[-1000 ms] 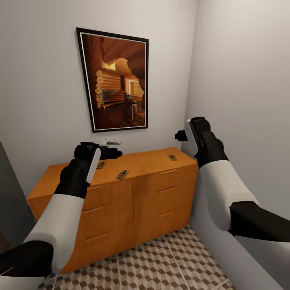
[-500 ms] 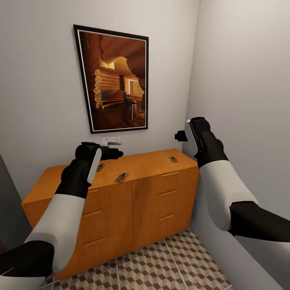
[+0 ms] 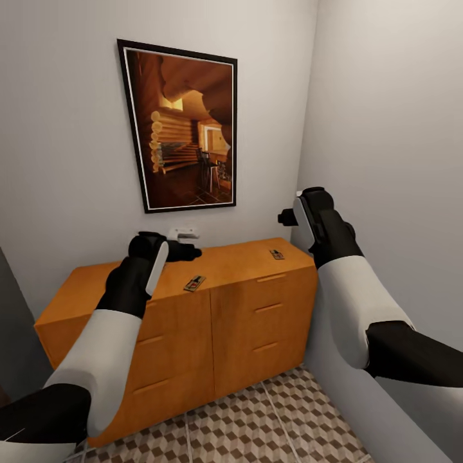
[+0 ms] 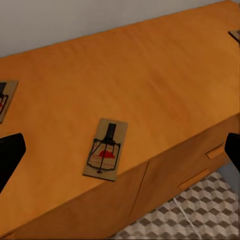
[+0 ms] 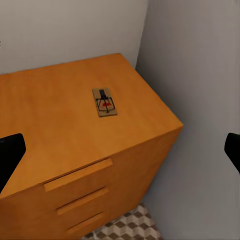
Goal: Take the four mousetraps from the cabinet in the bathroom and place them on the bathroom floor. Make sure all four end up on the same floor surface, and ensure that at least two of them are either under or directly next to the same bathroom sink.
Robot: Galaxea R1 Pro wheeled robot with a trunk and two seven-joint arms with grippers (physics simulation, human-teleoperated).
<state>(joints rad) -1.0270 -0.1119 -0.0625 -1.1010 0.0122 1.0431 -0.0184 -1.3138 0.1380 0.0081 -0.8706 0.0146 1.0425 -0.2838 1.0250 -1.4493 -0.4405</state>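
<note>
Claws (image 4: 120, 150) (image 5: 120, 150) gape empty over cabinet (image 3: 244, 302); frame edges clip two mousetraps (image 4: 5, 99).

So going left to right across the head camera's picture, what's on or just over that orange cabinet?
Left hand over the cabinet top → mousetrap near the front edge → mousetrap toward the right end → right hand.

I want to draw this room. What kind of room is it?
Probably a small corner of a home, maybe a bathroom. There's a patterned tile floor, a wooden cabinet with mousetraps on top, and a framed picture on the wall.
</note>
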